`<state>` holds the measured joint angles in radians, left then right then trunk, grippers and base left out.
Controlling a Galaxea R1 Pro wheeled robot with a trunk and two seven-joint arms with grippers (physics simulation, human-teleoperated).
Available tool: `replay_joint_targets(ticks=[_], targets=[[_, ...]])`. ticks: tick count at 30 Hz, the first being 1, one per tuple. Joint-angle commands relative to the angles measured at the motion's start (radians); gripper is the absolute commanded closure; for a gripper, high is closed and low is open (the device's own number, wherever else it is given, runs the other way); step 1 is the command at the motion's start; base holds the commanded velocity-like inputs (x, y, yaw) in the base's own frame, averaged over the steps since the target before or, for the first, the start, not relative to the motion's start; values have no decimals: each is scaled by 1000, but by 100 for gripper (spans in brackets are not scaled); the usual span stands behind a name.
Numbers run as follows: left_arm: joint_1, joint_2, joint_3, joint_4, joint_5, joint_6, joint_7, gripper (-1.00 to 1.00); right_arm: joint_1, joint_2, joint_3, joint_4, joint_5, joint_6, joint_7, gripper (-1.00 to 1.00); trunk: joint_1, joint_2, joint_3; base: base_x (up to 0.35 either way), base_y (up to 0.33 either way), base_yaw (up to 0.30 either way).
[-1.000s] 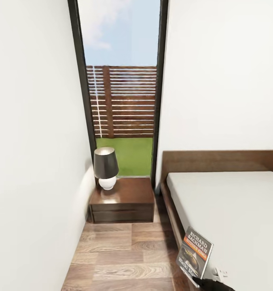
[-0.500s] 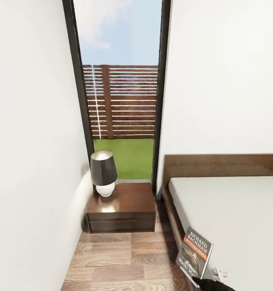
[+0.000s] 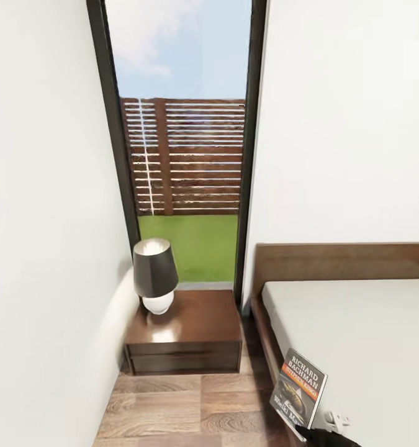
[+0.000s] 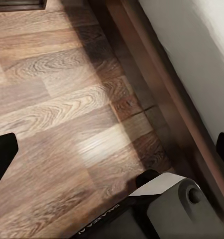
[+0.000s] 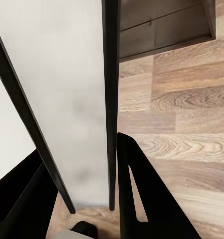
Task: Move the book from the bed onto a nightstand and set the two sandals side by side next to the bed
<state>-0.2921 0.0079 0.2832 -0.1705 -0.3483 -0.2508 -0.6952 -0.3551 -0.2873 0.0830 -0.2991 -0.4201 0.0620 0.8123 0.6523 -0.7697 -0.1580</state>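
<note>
Right claw (image 5: 112, 189): clenched on book (image 3: 299, 392), upright.
Left claw: open, empty.
Risk: book slipping, or knocking lamp (image 3: 154, 275) on nightstand (image 3: 190, 323).

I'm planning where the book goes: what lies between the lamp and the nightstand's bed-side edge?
In the head view, bare glossy top: the lamp stands at the wall-side rear corner of the nightstand, leaving the rest free for the book.

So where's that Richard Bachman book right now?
In the head view the book is at the lower right, held upright in the right gripper beside the bed edge, nearer than the nightstand.
</note>
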Motion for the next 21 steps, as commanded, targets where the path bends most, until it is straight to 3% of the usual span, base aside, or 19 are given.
replay_joint_targets(ticks=[1,21], targets=[[-1,0,8,0,-11,-5,-3,-100,-1,-1,6,-1,-13,7,1,100,1,-1,-2,327,0,0],[-1,0,8,0,-11,-5,-3,-100,-1,-1,6,-1,-13,6,1,100,1,-1,-2,327,0,0]])
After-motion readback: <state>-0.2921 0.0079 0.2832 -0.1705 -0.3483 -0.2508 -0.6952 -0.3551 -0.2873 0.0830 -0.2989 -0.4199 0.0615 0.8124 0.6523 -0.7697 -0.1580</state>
